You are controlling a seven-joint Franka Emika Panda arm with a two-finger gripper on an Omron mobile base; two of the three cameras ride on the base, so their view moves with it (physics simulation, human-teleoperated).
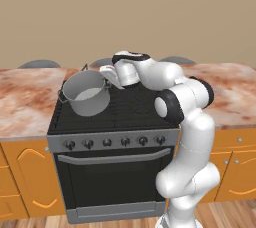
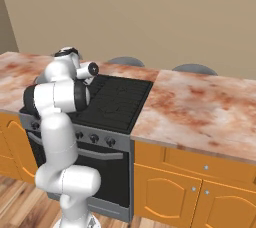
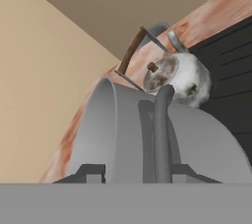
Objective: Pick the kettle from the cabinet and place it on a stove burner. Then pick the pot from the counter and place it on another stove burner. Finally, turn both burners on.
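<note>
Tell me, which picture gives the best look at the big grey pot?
The left base view: the pot sits whole on the stove's front left burner, open top and inside visible. The hand view shows its wall close up between the fingers. In the right base view the arm hides it.

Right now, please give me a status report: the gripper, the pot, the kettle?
Gripper closed on the pot rim, over the stove front-left burner. Kettle sits on the burner behind. Nothing in the way.
</note>
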